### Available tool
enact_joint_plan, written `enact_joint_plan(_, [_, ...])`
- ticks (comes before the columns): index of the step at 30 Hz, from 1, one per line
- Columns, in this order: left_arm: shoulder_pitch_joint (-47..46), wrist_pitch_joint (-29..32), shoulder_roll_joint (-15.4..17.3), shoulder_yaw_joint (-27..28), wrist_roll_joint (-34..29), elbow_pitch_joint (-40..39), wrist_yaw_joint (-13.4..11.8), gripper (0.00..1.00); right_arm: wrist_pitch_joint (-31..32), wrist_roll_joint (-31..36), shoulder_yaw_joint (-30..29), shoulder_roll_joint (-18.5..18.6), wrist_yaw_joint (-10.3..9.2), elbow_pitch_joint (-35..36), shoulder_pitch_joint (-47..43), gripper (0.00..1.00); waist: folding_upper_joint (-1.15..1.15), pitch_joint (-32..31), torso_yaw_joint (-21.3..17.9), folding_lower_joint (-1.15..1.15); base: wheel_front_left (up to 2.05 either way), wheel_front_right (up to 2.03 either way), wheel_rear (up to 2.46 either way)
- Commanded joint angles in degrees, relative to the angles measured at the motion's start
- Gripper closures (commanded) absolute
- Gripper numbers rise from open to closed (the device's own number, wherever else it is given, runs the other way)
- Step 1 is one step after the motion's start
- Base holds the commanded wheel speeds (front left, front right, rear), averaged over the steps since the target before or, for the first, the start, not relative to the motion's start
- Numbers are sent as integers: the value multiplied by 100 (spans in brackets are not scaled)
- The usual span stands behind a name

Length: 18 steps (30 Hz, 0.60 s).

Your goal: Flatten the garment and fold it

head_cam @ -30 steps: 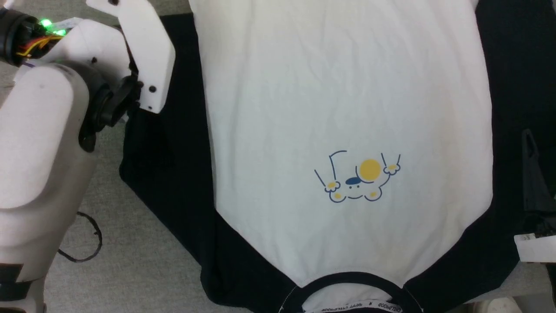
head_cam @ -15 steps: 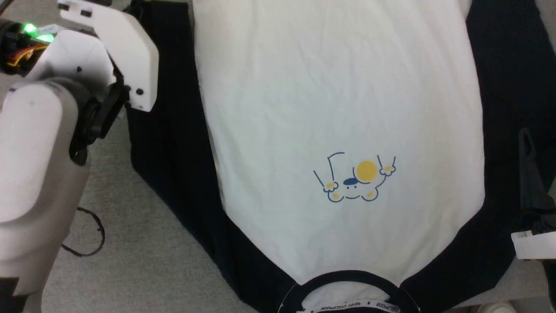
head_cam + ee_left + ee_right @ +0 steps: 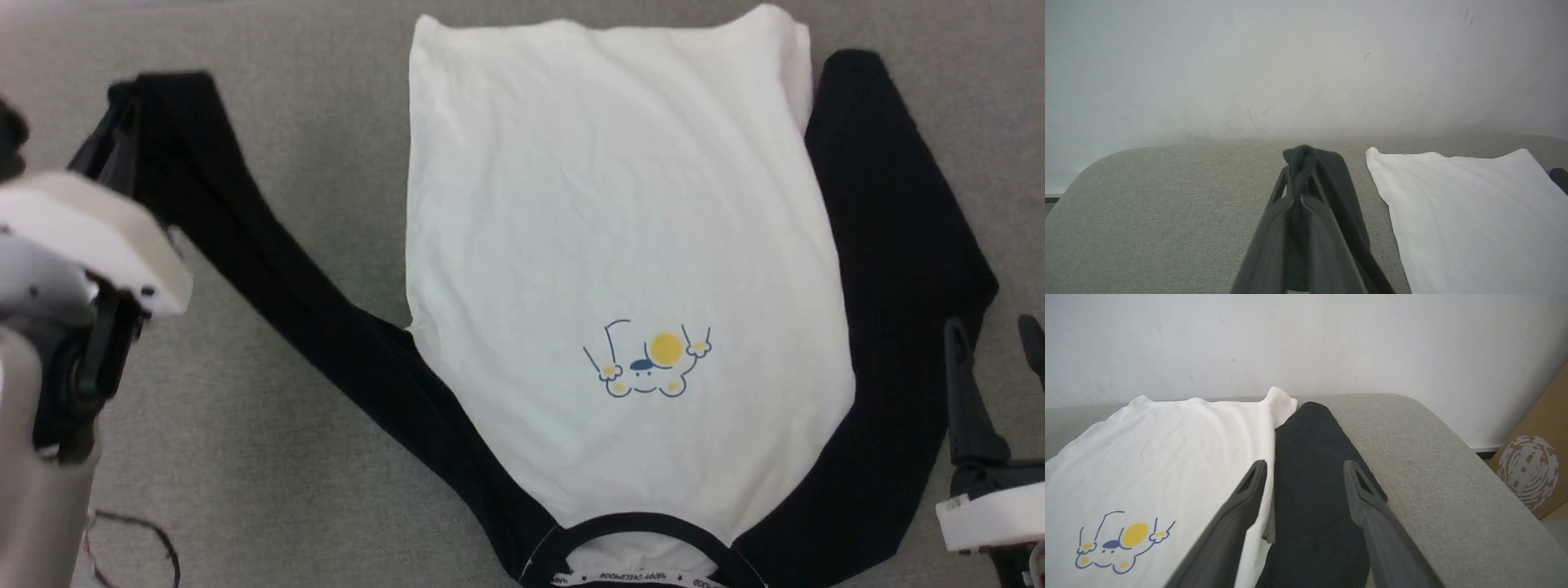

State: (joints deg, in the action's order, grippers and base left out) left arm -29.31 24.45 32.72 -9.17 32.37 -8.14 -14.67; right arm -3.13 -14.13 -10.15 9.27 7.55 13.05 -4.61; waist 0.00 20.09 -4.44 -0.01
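The garment (image 3: 620,229), a white shirt with black raglan sleeves, lies face up on the grey surface with its black collar (image 3: 645,527) nearest me. A yellow-and-blue cartoon print (image 3: 647,363) sits on the chest. The left sleeve (image 3: 269,269) stretches diagonally to the far left. My left gripper (image 3: 122,106) is shut on that sleeve's cuff (image 3: 1300,153), which bunches between the fingers well above the surface. At the lower right my right gripper (image 3: 992,335) stands open over the right sleeve (image 3: 1310,490), with nothing between its fingers.
The grey upholstered surface (image 3: 269,457) ends at a white wall (image 3: 1290,61) on the far side, and its corners are rounded. A cardboard box (image 3: 1531,473) stands beyond the right edge. A thin black cable (image 3: 155,543) loops at the lower left.
The head camera has pulled back, so more of the shirt shows. My left gripper has carried the left sleeve outward to the far left, and it now lies stretched away from the body. The right gripper stays open.
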Motion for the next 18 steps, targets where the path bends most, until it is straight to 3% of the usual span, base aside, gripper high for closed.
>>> enact_joint_plan(1, [400, -131, 75, 210, 71, -130, -100, 100, 64, 80, -46, -88, -6, 75, -148, 0, 0, -661, 125, 1, 0, 0, 0])
enact_joint_plan(8, [1716, -614, -46, 840, 455, -609, -268, 100, 231, 213, -97, -297, -6, 265, -441, 0, 0, -1055, 275, 1, 0, 0, 0])
enact_joint_plan(18, [2451, -1052, -226, 1085, 789, -926, -17, 100, 358, 258, -105, -392, -6, 433, -540, 0, 0, -1165, 432, 1, 0, 0, 0])
